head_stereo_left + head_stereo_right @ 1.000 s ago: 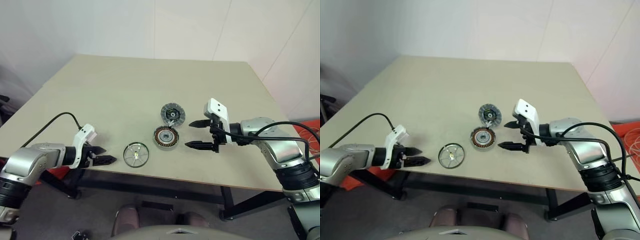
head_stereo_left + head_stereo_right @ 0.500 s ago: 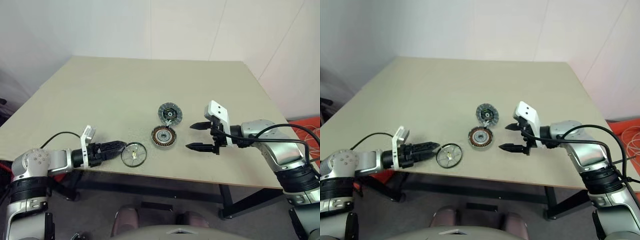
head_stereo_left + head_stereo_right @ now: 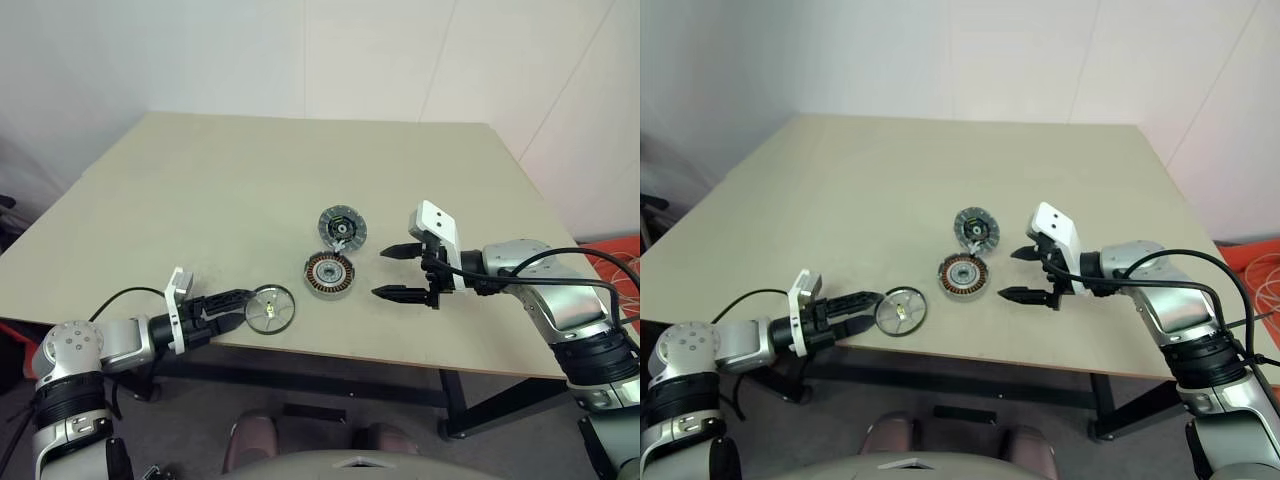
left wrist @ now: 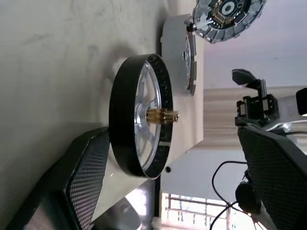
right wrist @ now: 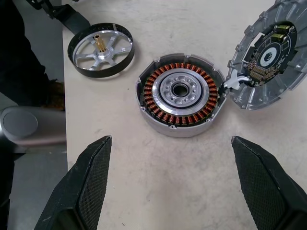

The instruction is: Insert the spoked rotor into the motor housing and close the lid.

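left gripper [image 3: 236, 303]: fingers spread wide, level at the table's near edge, tips just beside the spoked rotor, nothing held
left gripper, wrist view: one finger [image 4: 88, 175] sits at the rotor's black rim, contact can't be told; other finger well off to the far side, rotor in the gap between them
right gripper [image 3: 397, 272]: fingers wide apart, empty, hovering just right of the motor housing, pointing left toward it
right gripper, wrist view: both fingers frame the housing from above, apart from it
spoked rotor [image 3: 271, 308]: flat on the table near the front edge, left of the housing, apart from it
rotor detail, wrist views: black rim, silver spokes, small brass gear on the hub sticking up; head views show just a small wheel
motor housing [image 3: 331, 275]: flat on the table, between rotor and right gripper, copper coil ring up, centre bore empty
lid [image 3: 342, 226]: just behind the housing, inner face up
lid detail, right wrist view [image 5: 270, 60]: edge meets the housing rim, white wires bridge the two, black circuit ring visible; head views show the two discs just touching
table [image 3: 250, 180]: beige top, otherwise bare
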